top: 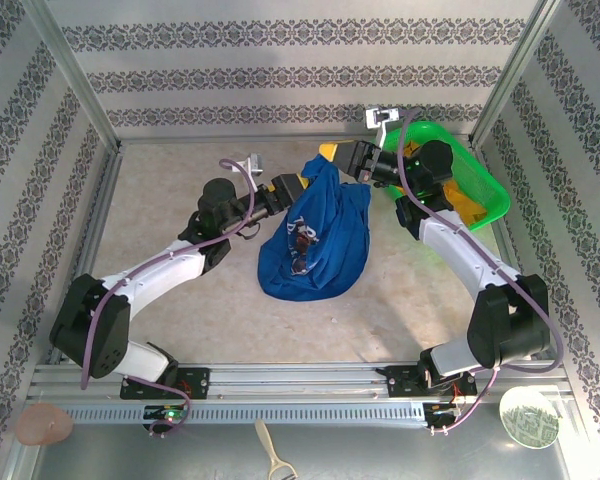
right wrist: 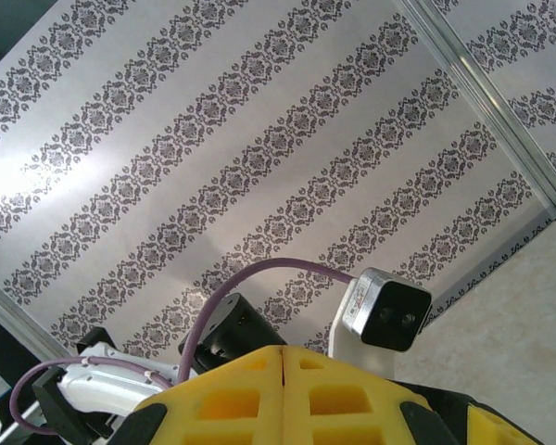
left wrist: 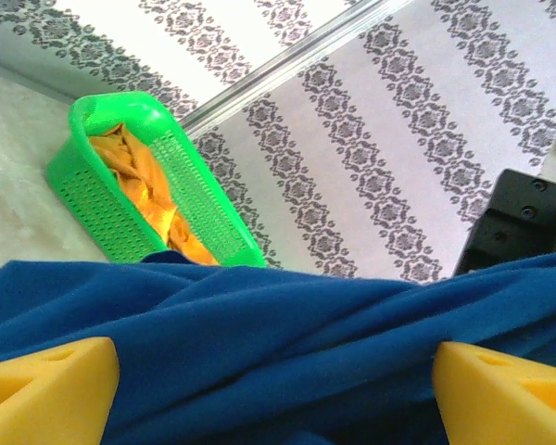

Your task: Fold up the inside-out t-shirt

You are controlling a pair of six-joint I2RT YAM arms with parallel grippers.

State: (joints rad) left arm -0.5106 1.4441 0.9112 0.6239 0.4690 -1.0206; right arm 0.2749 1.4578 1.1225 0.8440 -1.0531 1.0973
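Top external view showed the crumpled royal-blue cotton t-shirt hanging from the right gripper over the mottled beige tabletop, with damask-patterned walls around. The left gripper stood wide apart astride a soft fold. The right gripper was closed, its yellow pads pressed together.

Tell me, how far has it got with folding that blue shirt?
Nothing folded yet: the blue t-shirt hangs bunched over the table. In hand: the right gripper, shut, appears to lift one end, while the left gripper stands open around the cloth. Left: spreading it flat and making every fold.
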